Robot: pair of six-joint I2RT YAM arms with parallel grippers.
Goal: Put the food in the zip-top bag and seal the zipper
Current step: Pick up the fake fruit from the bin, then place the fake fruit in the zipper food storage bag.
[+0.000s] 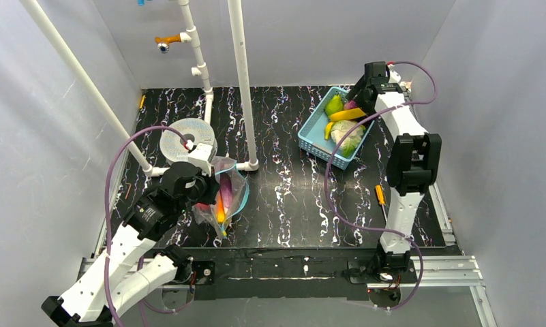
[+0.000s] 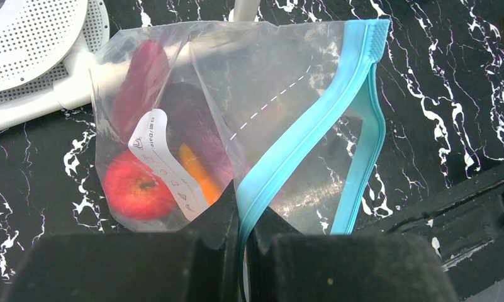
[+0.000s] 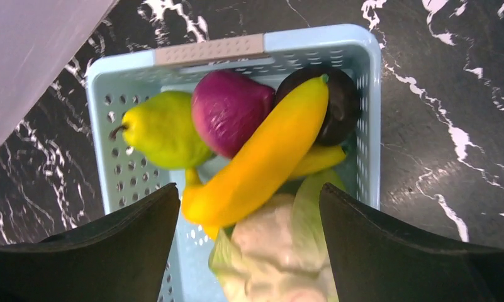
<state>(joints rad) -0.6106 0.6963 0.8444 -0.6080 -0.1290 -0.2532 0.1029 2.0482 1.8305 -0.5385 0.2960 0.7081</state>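
- The left gripper (image 2: 241, 234) is pinching its jaws tight on the near end of the zipper (image 2: 312, 119), holding the zip-top bag (image 2: 262, 69) at the table's left side. The mouth is gaping wide.
- A red apple (image 2: 136, 185) and an orange piece (image 2: 196, 170) are lying inside the bag.
- The right gripper (image 3: 248, 201) is hovering over the basket (image 3: 369, 113) at the far right, jaws spread wide and empty, lined up on the banana (image 3: 262, 157).
- It is probably best closing across the banana's thick middle; the glossy curve could be slipping out nearer the ends.
- The pear (image 3: 161, 129) and magenta piece (image 3: 227, 110) are crowding the banana, so a straight descent is looking safer than a sideways sweep.
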